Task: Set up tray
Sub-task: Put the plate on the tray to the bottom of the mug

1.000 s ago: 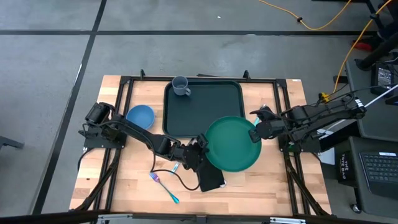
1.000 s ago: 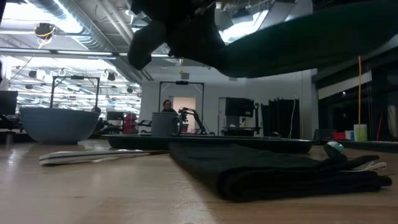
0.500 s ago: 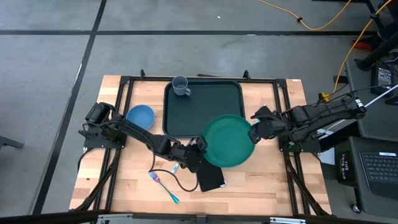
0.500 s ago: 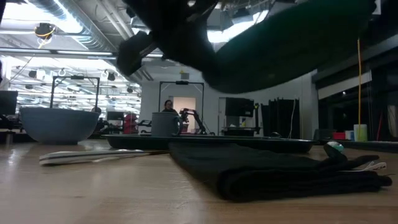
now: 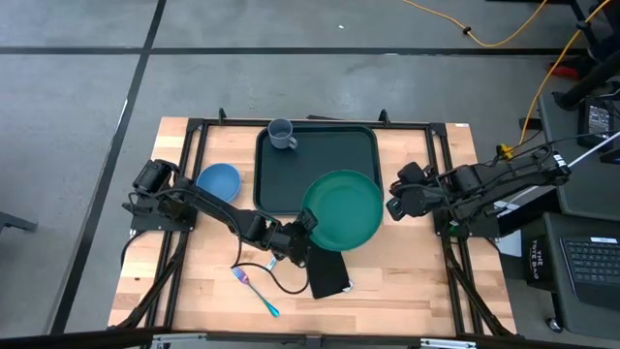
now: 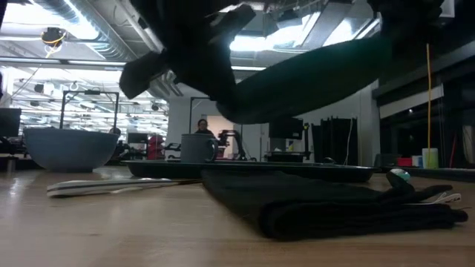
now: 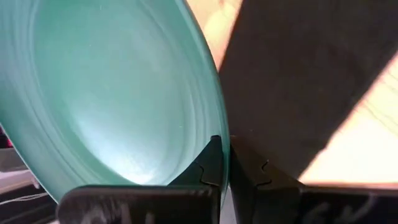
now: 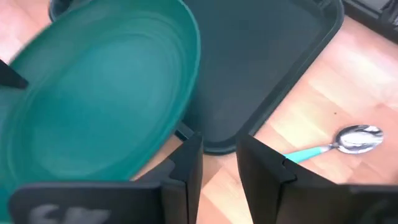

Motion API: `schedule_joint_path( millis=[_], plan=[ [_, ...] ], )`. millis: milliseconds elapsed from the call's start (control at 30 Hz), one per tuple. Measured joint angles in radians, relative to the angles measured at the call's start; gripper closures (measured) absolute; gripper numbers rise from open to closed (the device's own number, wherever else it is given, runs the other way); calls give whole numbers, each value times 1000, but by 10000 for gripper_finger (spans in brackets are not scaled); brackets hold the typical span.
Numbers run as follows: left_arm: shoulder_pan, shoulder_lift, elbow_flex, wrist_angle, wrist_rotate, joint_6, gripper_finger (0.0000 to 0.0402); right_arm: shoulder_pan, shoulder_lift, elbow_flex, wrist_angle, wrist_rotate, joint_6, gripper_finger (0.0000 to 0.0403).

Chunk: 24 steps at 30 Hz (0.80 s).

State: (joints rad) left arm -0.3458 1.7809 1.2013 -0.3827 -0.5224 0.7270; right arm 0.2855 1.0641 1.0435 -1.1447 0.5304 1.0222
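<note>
The dark green tray (image 5: 291, 170) lies at the table's far middle with a grey cup (image 5: 281, 134) in its far left corner. A round green plate (image 5: 342, 209) hangs over the tray's near right corner. My left gripper (image 5: 302, 231) is shut on its near left rim. My right gripper (image 5: 394, 205) stands open just off the plate's right edge, with nothing between its fingers (image 8: 186, 165). My left gripper pinches the plate's rim (image 7: 214, 118) at its near left edge, one finger on the upper face (image 7: 208, 163) and one underneath. The fingers come slanting down from the near left. The plate (image 6: 312, 78) is lifted clear and tilted, its right side higher.
A blue bowl (image 5: 218, 180) sits left of the tray. A folded black napkin (image 5: 327, 274) lies near the front, below the plate, and a fork (image 5: 254, 289) lies left of it. A spoon (image 8: 348, 142) rests on the wood right of the tray.
My right gripper has let go of the plate's right rim and now stands clear of it. The plate, held by my left gripper, has swung toward the table's left and far side, over the tray's near right corner, and has tipped with its right side up.
</note>
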Motion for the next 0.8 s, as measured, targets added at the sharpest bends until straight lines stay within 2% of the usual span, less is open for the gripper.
schedule_joint_path(
  millis=[133, 300, 433, 600, 800],
  plan=[
    [4, 0, 0, -73, -8, -55, 399, 0, 0, 0, -13, 2, -12, 332],
    [21, -36, 0, -149, -2, -142, 399, 1, 0, -1, -13, 81, -51, 393],
    [37, -85, 0, -196, 7, -198, 399, 1, 0, -2, -8, 142, -85, 392],
    [81, -135, 2, -278, 118, -286, 399, 20, 0, -90, 147, 268, -181, 398],
    [147, -156, 2, -343, 136, -326, 399, 20, 0, -263, 448, 291, -351, 399]
  ],
)
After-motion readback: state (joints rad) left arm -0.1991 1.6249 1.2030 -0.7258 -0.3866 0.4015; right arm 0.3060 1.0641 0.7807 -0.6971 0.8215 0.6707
